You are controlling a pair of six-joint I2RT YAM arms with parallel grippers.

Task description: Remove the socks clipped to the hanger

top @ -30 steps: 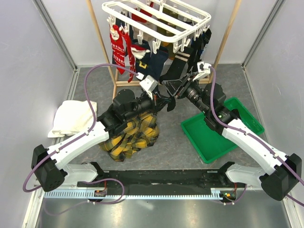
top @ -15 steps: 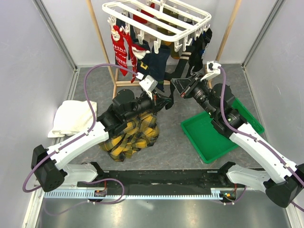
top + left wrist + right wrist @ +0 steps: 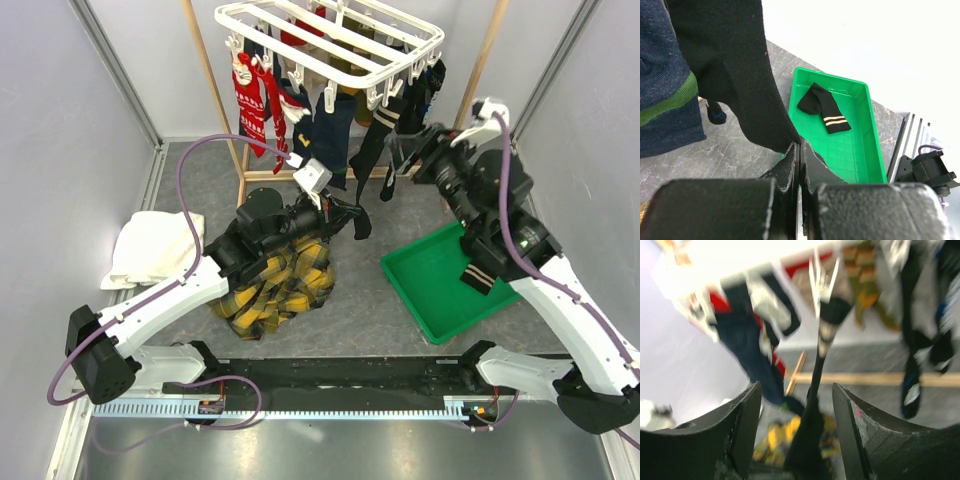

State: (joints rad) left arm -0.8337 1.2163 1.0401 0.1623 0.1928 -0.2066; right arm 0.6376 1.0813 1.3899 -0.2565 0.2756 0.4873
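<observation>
- The white hanger (image 3: 330, 40) is at the top middle of the top view. Lots of socks (image 3: 248, 95) dangle from its clips: red ones, dark blue ones and black ones.
- The left claw (image 3: 800, 150) is in the middle of the top view. It is pinched tight on the end of a long black sock (image 3: 740, 75). In the left wrist view that sock runs up to the upper left corner.
- A dark blue sock (image 3: 665, 100) with a green stripe hangs just beside it, at the left edge.
- The right claw (image 3: 796, 405) is in the upper right of the top view, near the hanger. Its two fingers are spread wide apart.
- A thin dark sock (image 3: 814, 385) hangs down beyond those fingers. The picture is blurry, but the fingers do not seem to squeeze it.
- A green tray (image 3: 430, 290) sits at the lower right. One short black sock (image 3: 824, 107) with pale stripes lies in it.
- A yellow and black checked cloth (image 3: 270, 285) lies under the left arm, and a white towel (image 3: 150, 245) lies at the left.
</observation>
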